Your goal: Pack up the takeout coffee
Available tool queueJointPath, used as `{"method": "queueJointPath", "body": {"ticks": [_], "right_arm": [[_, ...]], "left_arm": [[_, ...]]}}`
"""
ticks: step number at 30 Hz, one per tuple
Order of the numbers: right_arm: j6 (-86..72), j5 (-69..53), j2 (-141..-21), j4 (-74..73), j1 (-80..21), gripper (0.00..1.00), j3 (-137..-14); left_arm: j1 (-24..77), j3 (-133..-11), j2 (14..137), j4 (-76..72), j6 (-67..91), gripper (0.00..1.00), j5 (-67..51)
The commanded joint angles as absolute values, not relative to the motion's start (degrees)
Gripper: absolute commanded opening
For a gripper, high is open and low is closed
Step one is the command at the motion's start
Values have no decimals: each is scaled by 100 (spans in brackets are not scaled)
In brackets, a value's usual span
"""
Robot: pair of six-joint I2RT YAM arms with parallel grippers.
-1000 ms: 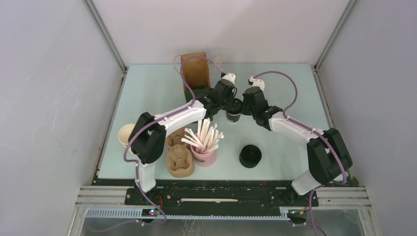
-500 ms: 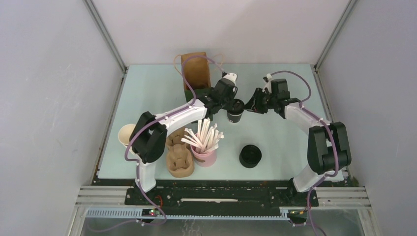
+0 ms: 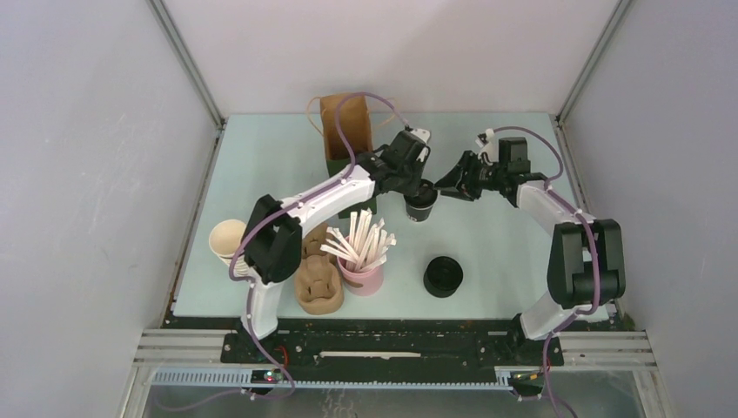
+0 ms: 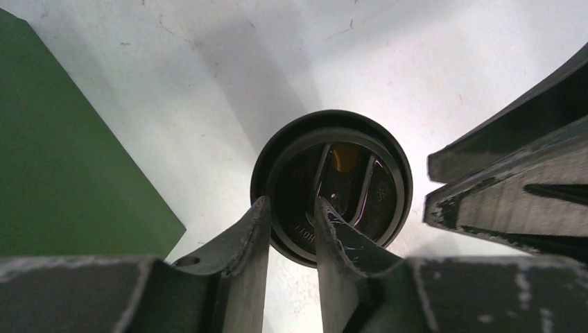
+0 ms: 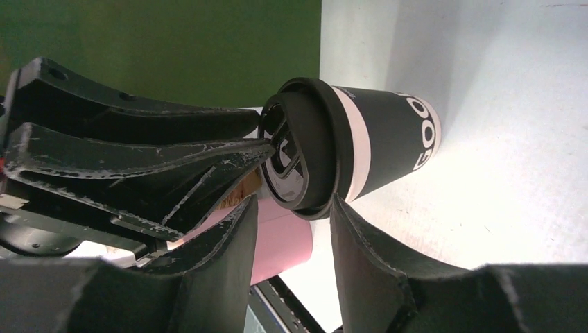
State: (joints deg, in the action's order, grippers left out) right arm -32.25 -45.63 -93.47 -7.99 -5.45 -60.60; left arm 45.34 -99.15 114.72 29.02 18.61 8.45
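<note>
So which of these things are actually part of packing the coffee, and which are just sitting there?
In the job: takeout coffee, a lidded black cup; brown paper bag, probably where it goes.
Just lying about: pink straw holder, stack of black lids, stack of paper cups, pulp cup carriers.

black lidded takeout coffee (image 3: 421, 204), upright on table (image 3: 261, 174)

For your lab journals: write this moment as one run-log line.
left pincer: open, tips over takeout coffee | right pincer: open, beside it, not gripping | takeout coffee: upright, lidded
</note>
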Motion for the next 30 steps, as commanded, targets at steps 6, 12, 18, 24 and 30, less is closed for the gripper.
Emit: {"method": "queueJointPath", "body": {"ticks": [6,12,18,24,30], "right_arm": [[-2326,-4224,-8711,-1804,-367,57,-6287],[-2633,-4771,-8808,-1292,-324,62,-5874],[-3001,-5113,-9280,-589,-323,60,-5685],[-3171,-5190,-9587,-297,-363,54,-5686],[-3124,-5173,-9775,-303,-411,47,-5686]], "left_arm": [[4520,-10992,11607,4137,1643,40,587],[4469,-11118,11382,4151,1692,48,517],[4361,-11212,11614,4125,1697,46,375],[4364,-11168,11855,4041,1726,41,278],[4366,-11036,11995,3940,1758,36,242]]}}
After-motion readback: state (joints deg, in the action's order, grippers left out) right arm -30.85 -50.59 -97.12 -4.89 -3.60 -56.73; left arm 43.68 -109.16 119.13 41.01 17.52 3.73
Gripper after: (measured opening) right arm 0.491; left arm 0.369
